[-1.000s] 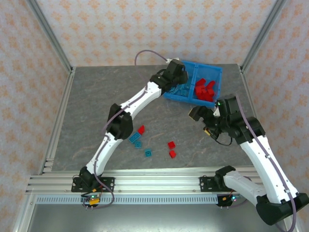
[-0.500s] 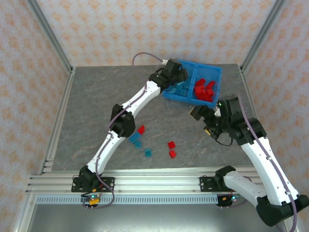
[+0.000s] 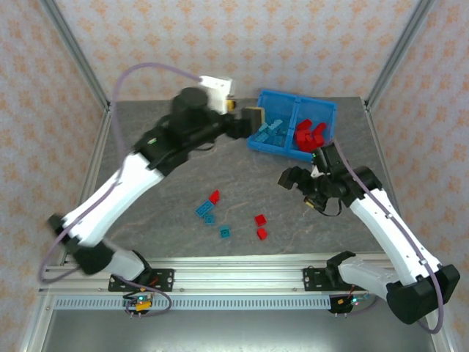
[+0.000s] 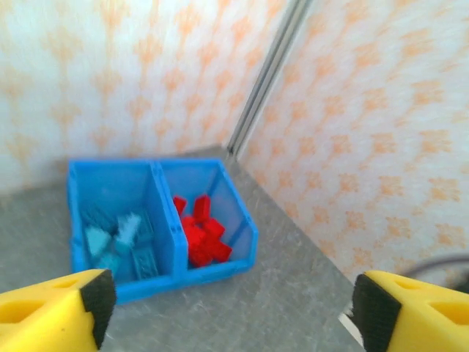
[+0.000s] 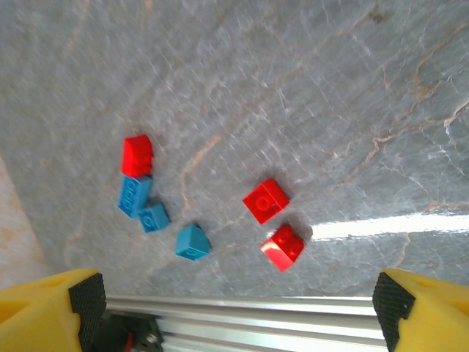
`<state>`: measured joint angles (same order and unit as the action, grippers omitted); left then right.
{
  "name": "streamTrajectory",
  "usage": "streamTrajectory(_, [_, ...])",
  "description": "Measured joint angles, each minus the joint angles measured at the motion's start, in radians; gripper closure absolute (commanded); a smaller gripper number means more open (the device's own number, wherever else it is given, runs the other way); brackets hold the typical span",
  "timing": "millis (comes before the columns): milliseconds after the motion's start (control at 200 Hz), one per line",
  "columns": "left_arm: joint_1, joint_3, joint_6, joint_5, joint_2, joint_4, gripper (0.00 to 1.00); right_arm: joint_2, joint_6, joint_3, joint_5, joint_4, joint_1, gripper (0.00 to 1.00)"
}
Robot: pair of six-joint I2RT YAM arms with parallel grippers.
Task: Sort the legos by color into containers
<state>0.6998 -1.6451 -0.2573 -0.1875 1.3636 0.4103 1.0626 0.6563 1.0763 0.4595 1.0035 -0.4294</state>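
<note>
The blue bin (image 3: 316,103) stands at the table's back right; its left container holds teal legos (image 3: 272,133), its right container red legos (image 3: 311,136). My left gripper (image 3: 256,119) hovers open and empty just left of the bin. The left wrist view looks down on the bin (image 4: 146,286) with teal legos (image 4: 121,242) and red legos (image 4: 199,231); the left gripper (image 4: 227,315) holds nothing. My right gripper (image 3: 300,187) is open above the table, over loose legos: red (image 5: 265,200), red (image 5: 282,246), red (image 5: 137,155), teal (image 5: 192,242), teal (image 5: 134,195), teal (image 5: 154,217).
The loose bricks lie in the near middle of the table, a red one (image 3: 260,219) and a teal one (image 3: 225,232) among them. An aluminium rail (image 3: 234,279) runs along the near edge. Patterned walls and metal posts (image 3: 77,55) close in the sides.
My left gripper has opened and drawn back and up from over the bin's left container. The right gripper has shifted slightly left and stays open.
</note>
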Motion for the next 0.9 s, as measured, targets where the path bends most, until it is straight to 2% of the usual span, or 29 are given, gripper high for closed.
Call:
streamTrajectory(65, [0.001,0.121,0.057,-0.015,-0.143,0.014,0.01,0.024,-0.013,-0.021,-0.004,-0.001,-0.034,0.05])
streamTrajectory(205, [0.001,0.388,0.133,-0.063,-0.393,0.11,0.0,0.08,-0.053,-0.056,-0.032,-0.005,-0.116,0.04])
streamTrajectory(315, [0.001,0.534,0.189,-0.103,-0.499,0.228,0.0,0.124,-0.093,-0.086,-0.066,-0.037,-0.194,0.03])
streamTrajectory(400, [0.001,0.612,0.285,-0.169,-0.563,0.329,0.0,0.169,-0.122,-0.108,-0.088,-0.076,-0.253,0.03])
streamTrajectory(536, [0.002,0.679,0.447,-0.262,-0.645,0.452,0.0,0.269,-0.161,-0.124,-0.128,-0.131,-0.322,0.02])
streamTrajectory(666, [0.006,0.726,0.558,-0.306,-0.686,0.478,0.0,0.389,-0.188,-0.124,-0.173,-0.154,-0.342,0.01])
streamTrajectory(776, [0.007,0.76,0.603,-0.333,-0.673,0.477,0.0,0.47,-0.213,-0.123,-0.183,-0.178,-0.343,0.01])
streamTrajectory(896, [0.007,0.783,0.612,-0.349,-0.639,0.467,0.0,0.557,-0.238,-0.092,-0.179,-0.193,-0.343,0.06])
